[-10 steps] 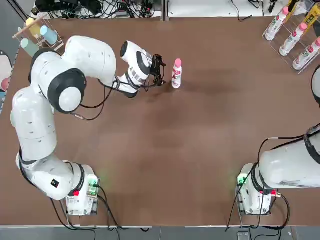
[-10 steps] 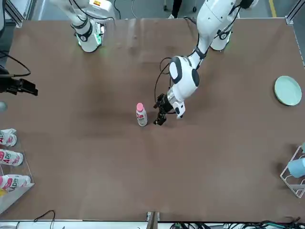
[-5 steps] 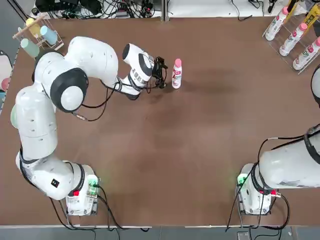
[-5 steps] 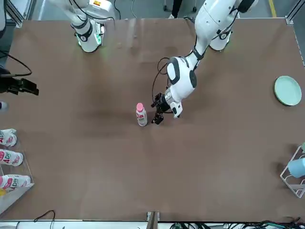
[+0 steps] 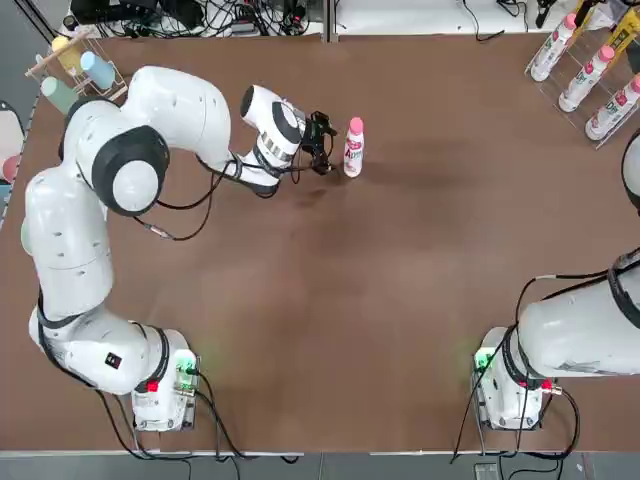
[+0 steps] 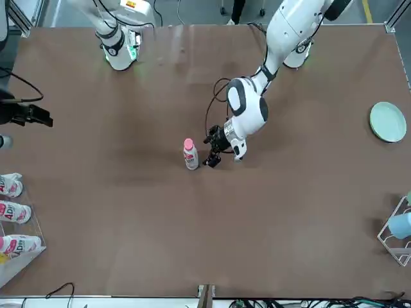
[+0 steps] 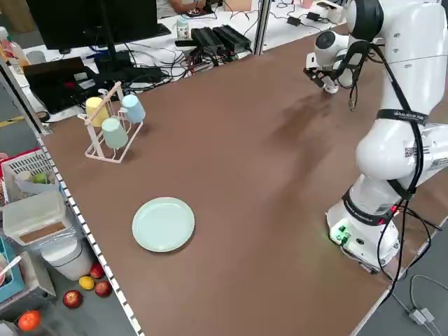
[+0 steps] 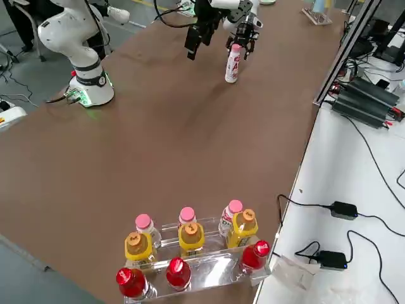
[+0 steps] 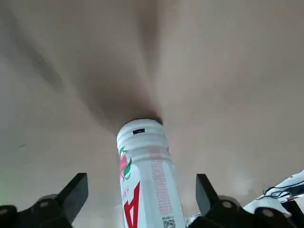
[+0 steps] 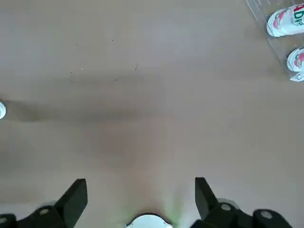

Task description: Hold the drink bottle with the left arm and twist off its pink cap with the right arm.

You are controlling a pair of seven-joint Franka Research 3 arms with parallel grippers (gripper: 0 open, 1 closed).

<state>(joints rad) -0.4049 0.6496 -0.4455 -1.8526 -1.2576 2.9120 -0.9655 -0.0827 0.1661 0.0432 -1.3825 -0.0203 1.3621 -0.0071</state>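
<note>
Top view: the bottle (image 5: 354,150) stands upright on the brown table (image 5: 420,260), pink cap (image 5: 356,125) on; the left gripper (image 5: 330,148) is just beside it. 9 bottles (image 5: 587,78) stand in a clear rack (image 5: 560,85).

Front view: a pale plate (image 6: 388,122) sits on the tabletop; the right gripper (image 6: 45,118) is at the table's side, beyond the clear rack.

Left side view: a monitor (image 7: 98,24) and cables share a white desk.

Left wrist view: fingers spread wide, holding nothing.

Right wrist view: fingers wide apart, nothing held.
</note>
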